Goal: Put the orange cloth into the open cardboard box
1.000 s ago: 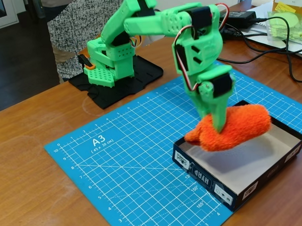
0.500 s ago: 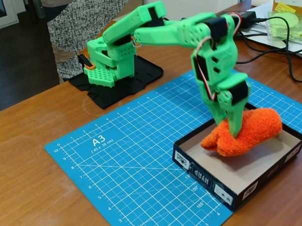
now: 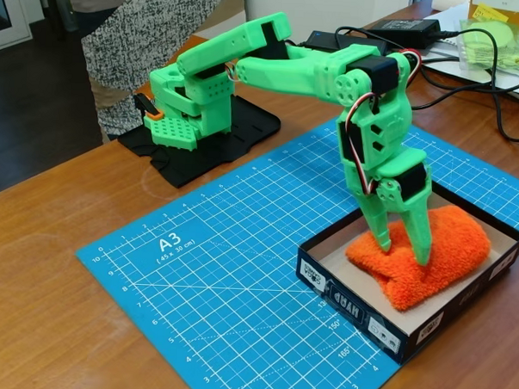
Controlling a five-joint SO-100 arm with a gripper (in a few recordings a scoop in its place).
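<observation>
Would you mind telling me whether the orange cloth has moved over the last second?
Yes: the orange cloth dropped from above the open cardboard box onto its floor.

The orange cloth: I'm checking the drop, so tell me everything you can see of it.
The orange cloth is bright, fluffy terry, bunched into a thick oblong. It lies inside the open cardboard box, on the floor around the middle. The green gripper stands over it, fingers spread, tips down against the pile.

Green arm reaches forward, end effector (image 3: pixel 404 246) pointing down, fingers spread.
</observation>
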